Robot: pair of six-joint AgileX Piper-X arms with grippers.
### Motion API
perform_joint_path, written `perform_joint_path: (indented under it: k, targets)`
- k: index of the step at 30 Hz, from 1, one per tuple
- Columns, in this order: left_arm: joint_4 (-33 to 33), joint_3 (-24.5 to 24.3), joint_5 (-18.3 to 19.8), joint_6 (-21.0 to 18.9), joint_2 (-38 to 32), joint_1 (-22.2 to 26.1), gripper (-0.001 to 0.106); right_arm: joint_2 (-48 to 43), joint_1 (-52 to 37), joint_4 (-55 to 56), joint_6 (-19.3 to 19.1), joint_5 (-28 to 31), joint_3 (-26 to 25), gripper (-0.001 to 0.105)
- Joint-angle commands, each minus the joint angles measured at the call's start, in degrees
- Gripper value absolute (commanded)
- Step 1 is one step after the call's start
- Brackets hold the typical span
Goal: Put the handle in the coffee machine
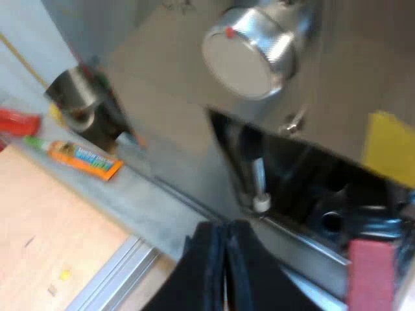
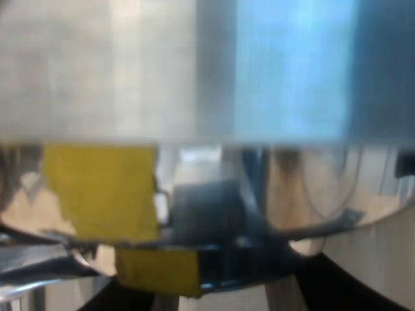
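The espresso machine (image 1: 175,129) stands close ahead, with a round metal knob (image 1: 249,52) on its front and a thin steam pipe (image 1: 258,184) under it. My left gripper (image 1: 225,272) hovers just before the machine's lower front, shut, with nothing between its fingers. A red block (image 1: 373,275), which looks like the holder handle's red end, sits low at the machine's front; the rest of the holder is hidden. My right gripper (image 2: 227,299) is pressed up close to the machine's shiny metal front (image 2: 130,71), near a yellow patch (image 2: 104,191).
Beside the machine lie an orange glue tube (image 1: 81,159), a metal cup and a red object (image 1: 16,120). A wooden tabletop (image 1: 45,227) with an aluminium rail (image 1: 113,275) runs below the machine. A yellow patch (image 1: 389,149) marks the machine's front.
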Motion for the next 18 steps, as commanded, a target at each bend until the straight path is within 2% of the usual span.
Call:
perform_joint_path:
  k: [1,3,7,10,13,14,15,16,18]
  targets:
    - [-0.9,-0.2,-5.8,-1.5,2.7,-1.0,0.001,-2.6,0.1,-6.5,0.1,-0.7,-1.0,0.035]
    - [-0.6,-0.2,-7.2,-1.6,4.4,-1.3,0.001,-2.6,0.1,-6.5,0.1,-0.7,-1.0,0.035]
    - [-0.1,-0.2,-3.6,-2.6,7.7,-1.3,0.001,-2.6,0.1,-6.5,0.1,-0.4,-1.0,0.035]
    - [0.5,-0.2,-3.5,-2.3,9.9,-1.7,0.001,-2.6,0.1,-6.5,0.1,-0.4,-1.0,0.035]
    - [2.7,-0.1,-0.6,0.1,10.7,-1.7,0.001,-2.6,0.1,-6.5,0.1,-0.4,-1.0,0.035]
    - [4.4,0.6,2.1,2.1,10.7,-1.9,0.001,-2.6,0.1,-6.5,0.1,-0.4,-1.0,0.035]
    - [4.8,0.7,2.8,2.5,10.7,-1.9,0.001,-2.6,0.1,-6.5,0.1,-0.4,-1.0,0.035]
    - [5.8,1.9,3.4,5.0,10.7,-2.0,0.001,-2.6,0.1,-6.5,0.1,-0.4,-1.0,0.035]
    - [5.3,3.8,3.8,6.0,10.7,-2.0,0.001,-2.6,0.1,-6.5,0.1,-0.4,-1.0,0.035]
